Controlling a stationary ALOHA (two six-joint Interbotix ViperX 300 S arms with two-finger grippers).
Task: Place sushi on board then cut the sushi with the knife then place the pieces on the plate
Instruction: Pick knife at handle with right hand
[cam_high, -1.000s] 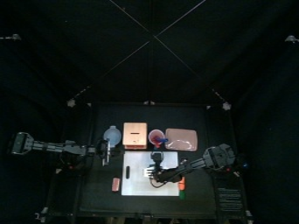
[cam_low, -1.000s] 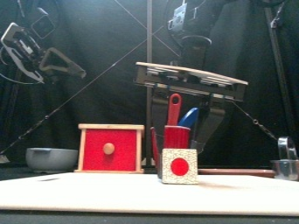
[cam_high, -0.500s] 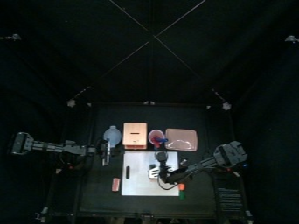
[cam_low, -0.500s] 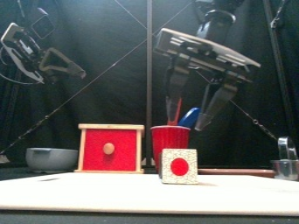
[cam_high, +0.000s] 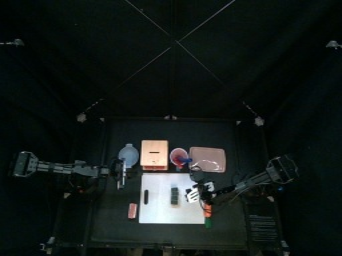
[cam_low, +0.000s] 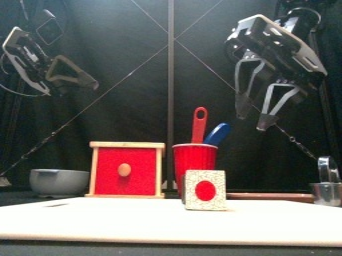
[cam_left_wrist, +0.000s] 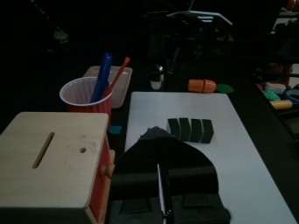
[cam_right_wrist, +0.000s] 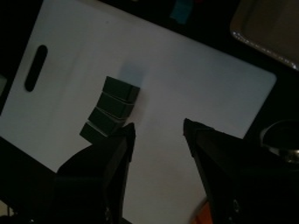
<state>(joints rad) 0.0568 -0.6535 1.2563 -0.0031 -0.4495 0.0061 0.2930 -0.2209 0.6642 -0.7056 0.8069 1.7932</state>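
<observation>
While my right claw (cam_right_wrist: 160, 133) hangs high over the right edge of the white cutting board (cam_high: 158, 205), its jaws stand wide apart and hold nothing. Toy sushi roll (cam_high: 178, 195): near the board's middle (dark green blocks side by side, touching). Red cup (cam_low: 195, 160), with red knife (cam_low: 198, 122) and blue knife (cam_low: 218, 132): beyond the board's back edge. My left claw (cam_left_wrist: 153, 136): off the board's left edge, jaws closed together, empty.

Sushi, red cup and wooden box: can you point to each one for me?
Sushi (cam_right_wrist: 114, 109): right wrist view, middle of the roll's top.
Red cup (cam_low: 195, 157): front view, its front wall.
Wooden box (cam_low: 110, 160): front view, its red drawer front.
</observation>
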